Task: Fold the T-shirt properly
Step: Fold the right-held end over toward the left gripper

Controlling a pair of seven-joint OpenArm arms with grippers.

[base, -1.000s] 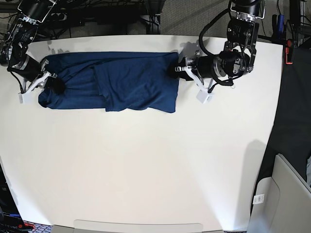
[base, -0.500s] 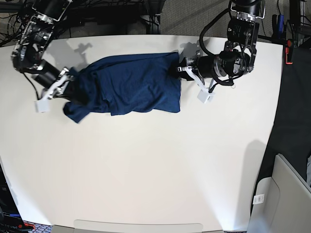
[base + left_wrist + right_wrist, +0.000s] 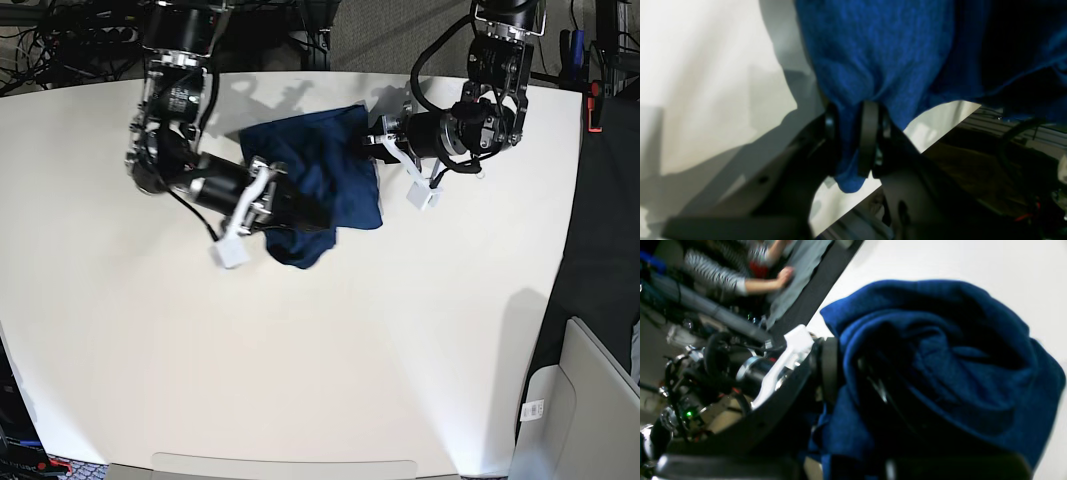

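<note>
two claws grip one dark blue heathered knit t-shirt (image 3: 325, 175), which lies bunched in a short heap toward the far middle of the broad white desk (image 3: 330, 350). the left claw (image 3: 853, 140) is clenched on a pinch of the shirt's edge, a tongue of cloth poking out below its black fingers (image 3: 868, 140), close to the desk's far edge. the right claw (image 3: 295, 212) is clamped on a thick wad of the fabric, with a loose fold drooping just beside it. the rest of the desk top is plain and bright, with soft arm shadows on it. beyond the far edge sit dark cables (image 3: 60, 25) and grey carpet (image 3: 400, 30); in the right wrist view a blurred person in a striped sleeve (image 3: 720, 273) shows past the desk.
</note>
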